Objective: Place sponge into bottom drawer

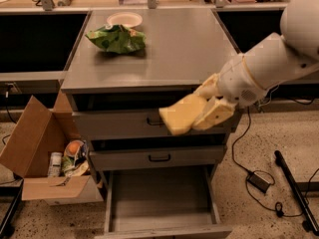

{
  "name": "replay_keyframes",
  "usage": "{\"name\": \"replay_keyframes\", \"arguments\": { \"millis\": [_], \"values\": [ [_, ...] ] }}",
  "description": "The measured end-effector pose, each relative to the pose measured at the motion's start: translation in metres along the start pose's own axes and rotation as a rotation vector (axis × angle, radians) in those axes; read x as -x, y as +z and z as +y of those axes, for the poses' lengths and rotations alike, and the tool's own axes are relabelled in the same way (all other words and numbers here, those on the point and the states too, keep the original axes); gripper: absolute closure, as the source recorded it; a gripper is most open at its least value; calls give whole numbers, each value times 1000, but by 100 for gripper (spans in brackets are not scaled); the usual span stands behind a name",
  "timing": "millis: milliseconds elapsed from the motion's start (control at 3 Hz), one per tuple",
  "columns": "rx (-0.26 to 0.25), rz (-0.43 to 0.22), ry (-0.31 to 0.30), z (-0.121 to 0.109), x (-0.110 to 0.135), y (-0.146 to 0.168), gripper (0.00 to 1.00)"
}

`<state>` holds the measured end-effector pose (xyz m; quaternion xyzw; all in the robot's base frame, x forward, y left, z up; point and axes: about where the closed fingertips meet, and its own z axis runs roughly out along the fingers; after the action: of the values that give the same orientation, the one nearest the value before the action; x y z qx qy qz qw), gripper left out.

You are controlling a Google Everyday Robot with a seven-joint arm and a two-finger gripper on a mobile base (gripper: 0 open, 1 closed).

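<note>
The pale yellow sponge is held in my gripper, in front of the cabinet's top drawer face and well above the bottom drawer. The gripper's cream fingers are closed on the sponge's right end. The white arm reaches in from the upper right. The bottom drawer is pulled open at the foot of the grey cabinet, a wide grey tray with nothing visible inside.
A green snack bag and a white bowl sit on the cabinet top. Two closed drawers with black handles sit above. An open cardboard box with items stands at left. Cables and a power brick lie on the floor at right.
</note>
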<state>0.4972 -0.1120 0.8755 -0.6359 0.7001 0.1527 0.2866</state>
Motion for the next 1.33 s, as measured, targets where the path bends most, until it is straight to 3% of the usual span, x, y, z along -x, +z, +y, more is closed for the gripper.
{"name": "replay_keyframes", "arguments": {
  "millis": [333, 667, 1000, 1333],
  "values": [
    [69, 41, 15, 24, -20, 26, 100],
    [69, 41, 15, 24, -20, 26, 100],
    [59, 60, 28, 29, -40, 44, 100],
    [75, 82, 108, 41, -95, 89, 100]
  ]
}}
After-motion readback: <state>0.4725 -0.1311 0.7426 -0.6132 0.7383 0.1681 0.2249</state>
